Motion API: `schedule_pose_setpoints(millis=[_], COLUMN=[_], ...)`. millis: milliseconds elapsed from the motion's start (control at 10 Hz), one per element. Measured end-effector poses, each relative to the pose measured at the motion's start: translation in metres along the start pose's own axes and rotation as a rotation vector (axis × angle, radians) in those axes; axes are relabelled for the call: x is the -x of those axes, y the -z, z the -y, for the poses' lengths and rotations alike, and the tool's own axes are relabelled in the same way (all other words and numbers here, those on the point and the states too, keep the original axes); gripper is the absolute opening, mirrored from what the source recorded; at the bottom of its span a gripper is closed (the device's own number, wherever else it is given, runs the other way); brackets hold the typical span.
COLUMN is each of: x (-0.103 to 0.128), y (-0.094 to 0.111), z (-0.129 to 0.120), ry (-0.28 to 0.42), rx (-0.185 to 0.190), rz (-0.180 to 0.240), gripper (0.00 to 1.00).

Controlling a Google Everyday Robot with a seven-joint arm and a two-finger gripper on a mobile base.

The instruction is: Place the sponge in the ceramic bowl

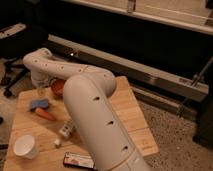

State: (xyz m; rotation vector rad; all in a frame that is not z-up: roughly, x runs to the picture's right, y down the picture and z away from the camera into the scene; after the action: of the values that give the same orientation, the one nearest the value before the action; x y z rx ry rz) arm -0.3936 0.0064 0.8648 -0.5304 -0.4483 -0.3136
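The blue-grey sponge (39, 104) lies flat on the wooden table (130, 112), near its left edge. Just right of it and further back is the orange-red ceramic bowl (57, 88), partly hidden by my white arm (90, 105). My gripper (41, 91) hangs from the arm's wrist directly above the sponge and left of the bowl. It is open and holds nothing.
An orange carrot (46, 114) lies just in front of the sponge. A white paper cup (26, 146) stands at the front left. A small bottle (66, 130) lies on its side beside a flat dark packet (79, 161). An office chair (12, 60) is off the table's left.
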Motion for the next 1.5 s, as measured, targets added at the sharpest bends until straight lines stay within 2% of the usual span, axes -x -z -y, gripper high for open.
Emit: schedule_pose_setpoints(millis=[300, 500, 800, 1000, 1500], x=[-0.005, -0.008, -0.01, -0.018, -0.015], y=[-0.022, -0.032, -0.052, -0.059, -0.074], z=[0.001, -0.001, -0.016, -0.022, -0.028], ry=[-0.005, -0.007, -0.007, -0.017, -0.023], rx=[-0.004, -0.002, 0.03, 0.042, 0.061], rz=[-0.029, -0.027, -0.015, -0.012, -0.001], gripper=[0.65, 0.65, 0.65, 0.65, 0.65])
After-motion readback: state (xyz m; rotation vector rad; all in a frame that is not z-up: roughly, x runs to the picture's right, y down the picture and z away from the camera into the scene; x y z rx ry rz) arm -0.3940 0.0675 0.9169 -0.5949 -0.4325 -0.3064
